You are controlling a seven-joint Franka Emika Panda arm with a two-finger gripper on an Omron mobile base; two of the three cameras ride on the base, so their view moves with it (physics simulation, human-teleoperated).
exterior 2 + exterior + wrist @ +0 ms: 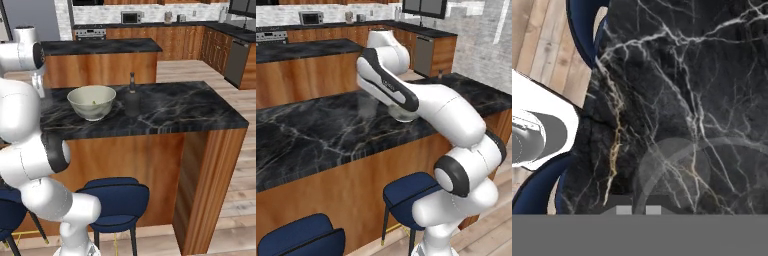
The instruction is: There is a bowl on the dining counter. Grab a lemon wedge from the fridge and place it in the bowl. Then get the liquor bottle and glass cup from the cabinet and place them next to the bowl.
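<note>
Occlusion: the arm (406, 95) is covering most of the bowl (402, 116) in the left base view | Legibility: a speck inside the bowl is showing too small to identify | Cropping: the hand view's right edge is cutting off the glass cup (707, 175)

Marble counter (190, 107): bowl (91, 102), bottle (132, 97); in the gripper: glass (677, 175).

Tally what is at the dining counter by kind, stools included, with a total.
bowl: 1
lemon wedge: 1, inside the bowl
bottle: 1
glass cup: 1
stools: 2
Total: 6
</note>
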